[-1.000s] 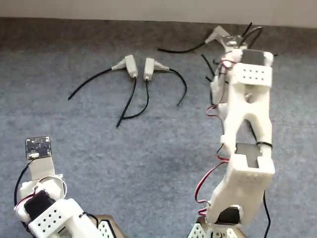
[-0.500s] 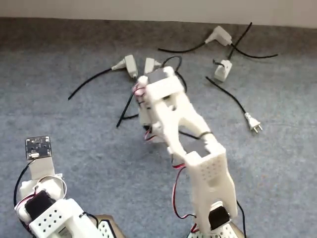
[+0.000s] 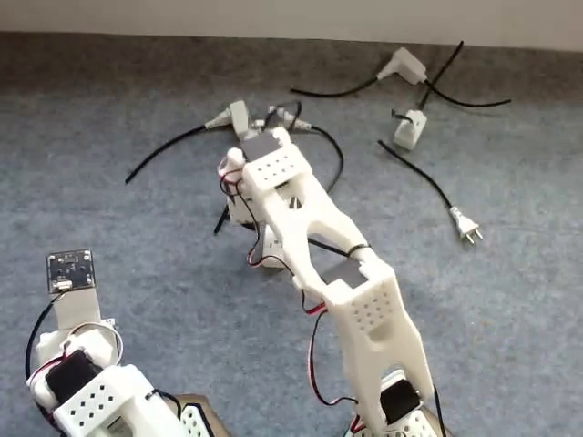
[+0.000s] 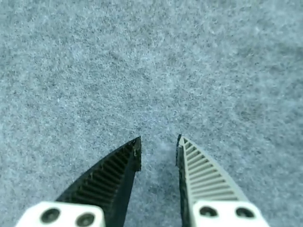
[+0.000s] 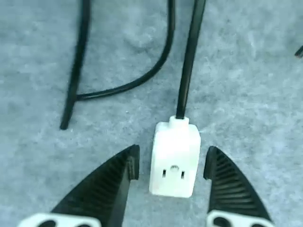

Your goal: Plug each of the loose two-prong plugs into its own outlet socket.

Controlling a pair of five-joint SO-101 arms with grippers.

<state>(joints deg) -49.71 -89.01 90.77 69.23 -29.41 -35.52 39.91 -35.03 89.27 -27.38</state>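
A white outlet socket [image 5: 175,158] on a black cord lies on the grey carpet, slots facing the right wrist camera. My right gripper [image 5: 173,151] is open, one finger on each side of the socket, not touching it. In the high view the right arm [image 3: 273,173] stretches over the middle of the carpet, next to a white socket [image 3: 239,116] and a plug [image 3: 296,118]. A loose two-prong plug [image 3: 469,232] lies at the right on its black cord. My left gripper [image 4: 158,142] is open a little over bare carpet, holding nothing.
Another white socket [image 3: 410,127] and an angled white plug [image 3: 405,64] lie at the back right with crossing black cords. A looping black cord [image 5: 118,87] runs beside the framed socket. The left arm [image 3: 82,364] sits at the front left corner.
The right arm has swung from the back right to the middle of the carpet, ending over the single socket. The left arm has not moved.
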